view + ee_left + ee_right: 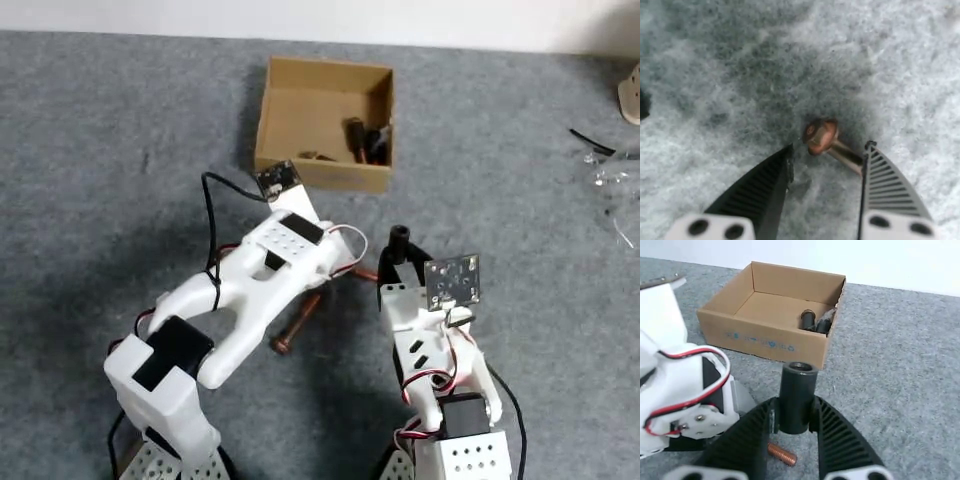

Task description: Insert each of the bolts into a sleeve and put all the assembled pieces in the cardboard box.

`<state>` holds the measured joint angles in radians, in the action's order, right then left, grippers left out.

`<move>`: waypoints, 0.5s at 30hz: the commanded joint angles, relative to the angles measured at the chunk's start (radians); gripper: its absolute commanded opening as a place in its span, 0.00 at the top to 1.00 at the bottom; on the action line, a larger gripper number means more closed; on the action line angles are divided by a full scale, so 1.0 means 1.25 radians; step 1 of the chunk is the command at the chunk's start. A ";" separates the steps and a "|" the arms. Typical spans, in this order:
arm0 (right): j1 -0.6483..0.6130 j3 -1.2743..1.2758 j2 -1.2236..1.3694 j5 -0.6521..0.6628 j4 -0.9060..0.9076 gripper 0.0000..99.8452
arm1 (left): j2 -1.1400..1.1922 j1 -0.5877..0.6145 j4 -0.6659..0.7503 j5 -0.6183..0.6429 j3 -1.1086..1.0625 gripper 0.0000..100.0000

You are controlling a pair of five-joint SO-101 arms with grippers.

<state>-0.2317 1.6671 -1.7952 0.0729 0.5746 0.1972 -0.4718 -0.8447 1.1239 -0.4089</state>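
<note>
Sleeve gripped, bolt straddled, box partly filled.
The right jaws clamp an upright black sleeve [797, 385] near the cardboard box [765, 342], which holds dark assembled pieces [815, 321] in one corner. The left jaws stand open on either side of a copper bolt [822, 136] lying on the grey counter [715, 75].

1. The cardboard box [330, 175] sits at the far edge of the tabletop [520, 200], roughly mid-width.
2. The assembled pieces [365, 140] are in the box, against its right wall.
3. The sleeve [796, 397] stands upright in the right gripper [792, 415], just in front of the box's right corner.
4. The bolt [822, 137] lies flat on the tabletop, between the left gripper's [827, 155] spread fingers.
</note>
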 commanded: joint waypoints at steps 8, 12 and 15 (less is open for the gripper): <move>0.006 0.008 -0.003 0.011 -0.034 0.99 | -0.003 -0.006 -0.004 0.002 0.013 0.88; 0.006 0.008 -0.003 0.011 -0.034 0.99 | -0.003 -0.008 -0.004 0.002 0.013 0.98; 0.006 0.008 -0.003 0.011 -0.034 0.99 | -0.003 -0.010 -0.004 0.002 0.013 0.97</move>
<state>-0.2317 1.6671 -1.7952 0.0729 0.5746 0.1956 -0.4733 -0.8447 1.1193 -0.4074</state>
